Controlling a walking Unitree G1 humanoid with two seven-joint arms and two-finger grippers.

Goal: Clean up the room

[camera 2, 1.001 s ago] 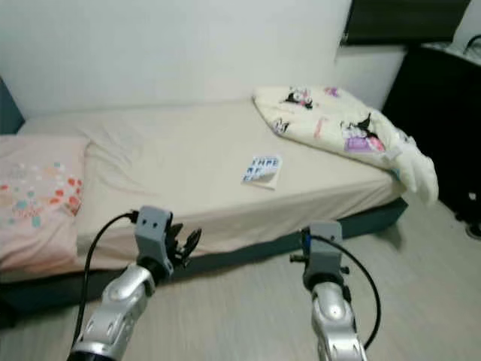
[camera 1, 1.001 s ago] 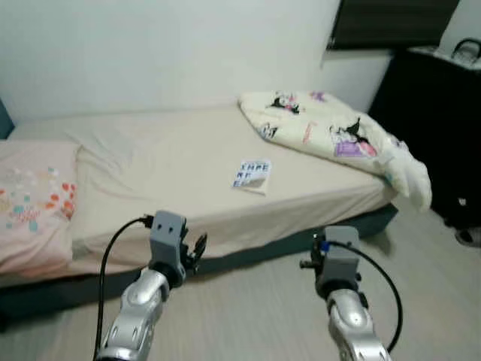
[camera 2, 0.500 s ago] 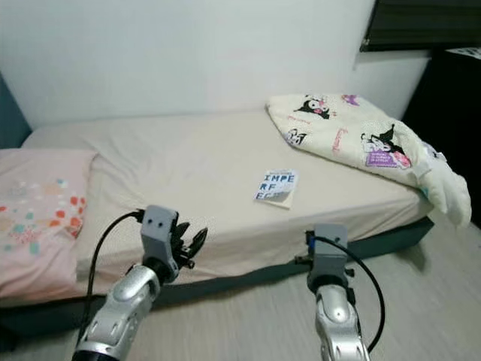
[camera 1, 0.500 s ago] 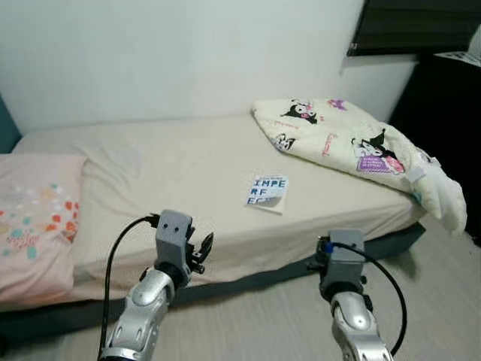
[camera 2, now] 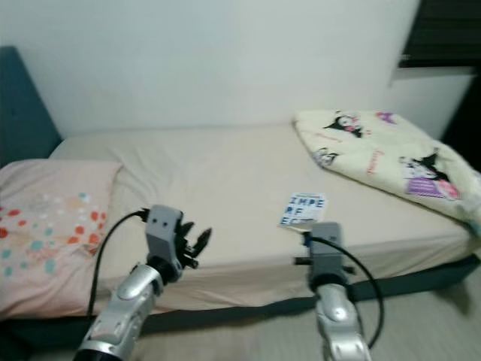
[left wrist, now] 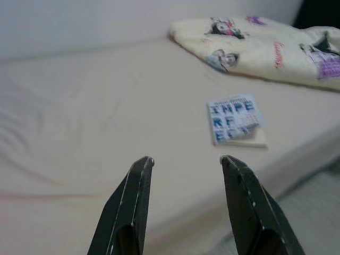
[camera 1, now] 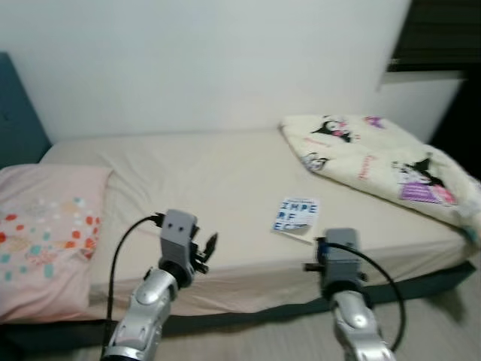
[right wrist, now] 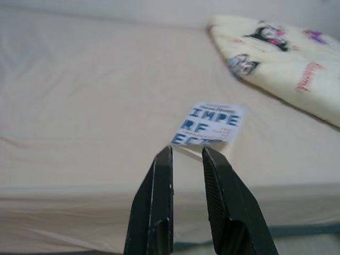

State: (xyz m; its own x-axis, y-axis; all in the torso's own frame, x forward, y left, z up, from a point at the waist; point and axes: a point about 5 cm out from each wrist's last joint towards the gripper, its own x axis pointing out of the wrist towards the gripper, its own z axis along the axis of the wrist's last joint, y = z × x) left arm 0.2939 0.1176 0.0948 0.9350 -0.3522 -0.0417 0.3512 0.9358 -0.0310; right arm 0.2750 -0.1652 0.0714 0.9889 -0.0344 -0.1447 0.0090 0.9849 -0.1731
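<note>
The book [camera 1: 297, 216], white with large blue letters, is seen lying flat on the bed [camera 1: 195, 173], towards the near edge of the mattress and apart from everything else on it. Its cover text is cut short by blur and by the right arm's wrist block, so the title cannot be read in full. A cream blanket [camera 1: 391, 162] printed with cartoon figures is bunched at the bed's right end, and its far side is cut off by the frame. A pink patterned pillow [camera 1: 45, 233] is laid at the left end, partly cropped. A dark blue headboard [camera 1: 19, 113] is glimpsed behind it.

The left gripper [left wrist: 186, 159] is held in the air before the mattress edge, its 2 fingers spread wide with nothing between them. The right gripper [right wrist: 187, 151] is held closer to the book, its fingers left a narrow gap apart and holding nothing.

A broad bare stretch of sheet is left between the pillow and the book.
</note>
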